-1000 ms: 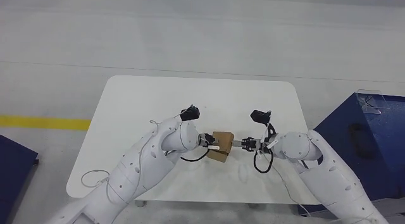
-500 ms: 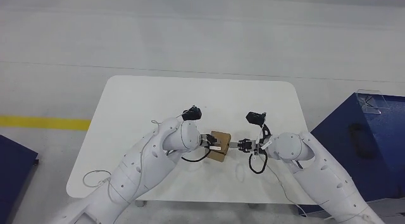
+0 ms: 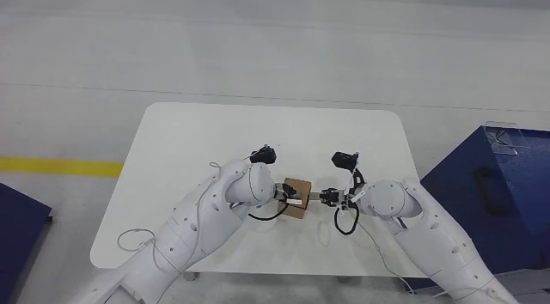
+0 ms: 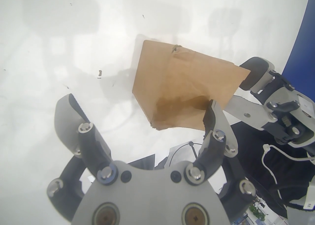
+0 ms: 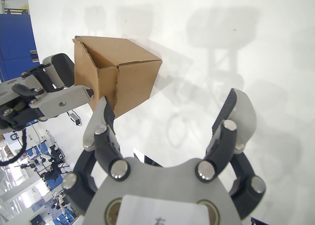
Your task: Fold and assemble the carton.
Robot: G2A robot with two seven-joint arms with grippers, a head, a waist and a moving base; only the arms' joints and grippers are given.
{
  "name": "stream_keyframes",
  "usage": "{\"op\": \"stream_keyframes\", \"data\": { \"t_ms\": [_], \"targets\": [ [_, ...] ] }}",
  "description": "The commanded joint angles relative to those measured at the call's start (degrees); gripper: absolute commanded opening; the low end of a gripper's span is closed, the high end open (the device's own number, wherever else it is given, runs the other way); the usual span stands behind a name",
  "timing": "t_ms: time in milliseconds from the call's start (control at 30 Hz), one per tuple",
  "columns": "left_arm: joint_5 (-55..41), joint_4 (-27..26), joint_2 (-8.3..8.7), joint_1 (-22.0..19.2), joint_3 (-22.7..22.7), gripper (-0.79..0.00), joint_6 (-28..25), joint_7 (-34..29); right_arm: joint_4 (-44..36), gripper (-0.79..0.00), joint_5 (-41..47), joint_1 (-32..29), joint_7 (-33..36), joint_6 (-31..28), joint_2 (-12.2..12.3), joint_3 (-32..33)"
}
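Carton (image 3: 298, 197) sits on the table (image 3: 198, 141), toward 6 o'clock from the table's middle, boxed in by both arms: left gripper (image 3: 282, 191) at its 9 o'clock, right gripper (image 3: 325, 195) at its 3 o'clock. Over the last second the right arm slid in toward 9 o'clock and the carton got nudged slightly that way; the left arm barely shifted.

Left gripper is spread wide with nothing clamped — one finger (image 4: 212, 116) just touches the carton's ragged near edge. Right gripper is also wide open and holds nothing; one finger (image 5: 105, 110) rests against a loose corner of the carton.

The carton's mouth is open, edges untucked. Judgement: the two-sided squeeze is squaring the box up — folding is maybe half done. The next move likely needs an edge pushed inward; the torn cardboard could snag a finger.
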Motion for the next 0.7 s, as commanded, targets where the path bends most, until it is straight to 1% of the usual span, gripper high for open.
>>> {"op": "stream_keyframes", "data": {
  "t_ms": [0,133,267,333,433,500,667],
  "targets": [
    [0.0,0.4,-0.12,-0.1,0.0,0.000,0.0,-0.4,0.2,0.000,0.0,0.1,-0.1,0.0,-0.1,-0.1],
    [0.7,1.5,-0.40,-0.4,0.4,0.000,0.2,-1.4,0.4,0.000,0.0,0.2,-0.2,0.1,-0.4,-0.2],
    [1.0,2.1,-0.70,-0.7,0.5,0.000,0.2,-1.6,-0.1,0.000,1.9,0.1,0.2,0.0,-0.2,2.0],
    [1.2,1.7,-0.71,-0.7,0.2,0.000,0.3,-1.4,-0.3,0.000,3.3,-0.3,0.7,0.0,0.0,3.6],
    [1.8,0.4,-0.48,-0.5,-0.6,0.000,0.3,-1.3,-0.1,0.000,5.9,-0.6,3.6,0.9,0.3,5.3],
    [2.7,-1.0,-0.14,-0.3,-1.3,0.000,0.7,-1.4,-0.1,0.000,5.9,-0.6,3.6,0.9,0.3,5.3],
    [2.7,-1.0,-0.14,-0.3,-1.3,0.000,0.7,-1.4,-0.1,0.000,5.9,-0.6,3.6,0.9,0.3,5.3]
  ]
}}
